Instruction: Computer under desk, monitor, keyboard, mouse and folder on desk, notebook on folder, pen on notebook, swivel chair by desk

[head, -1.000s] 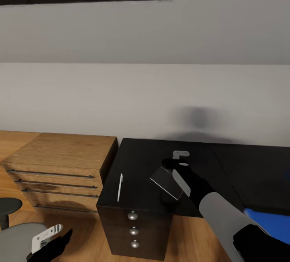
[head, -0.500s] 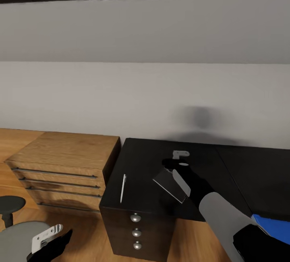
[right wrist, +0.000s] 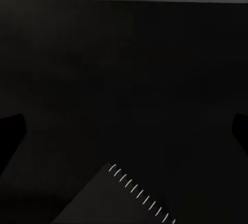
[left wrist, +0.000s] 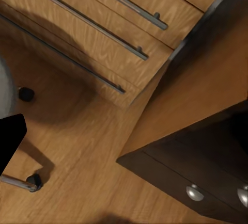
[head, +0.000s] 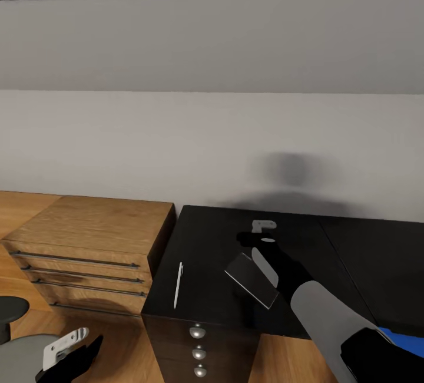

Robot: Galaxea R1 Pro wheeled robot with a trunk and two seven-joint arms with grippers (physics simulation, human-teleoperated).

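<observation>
Right gripper is open and empty above the desk, and the notebook is lying flat on it. From the wrist cam I can see the spiral binding poking out below the fingers, but they're wide apart with nothing between them.

What matters for the next bit is that the folder is off to the right and nearer to me than the notebook. Just a blue corner of it peeks out past my right arm at the near right of the head view. So the notebook has to travel right and toward me, and the right arm is the one already on that side, so no handoff needed.

The pen is lying on the left end of the desk with its long axis running near-to-far, left of the notebook and well apart from it.

Left gripper sits low at the near left by the swivel chair, holding nothing as far as I can tell, but I can't say how wide it's open.
</observation>
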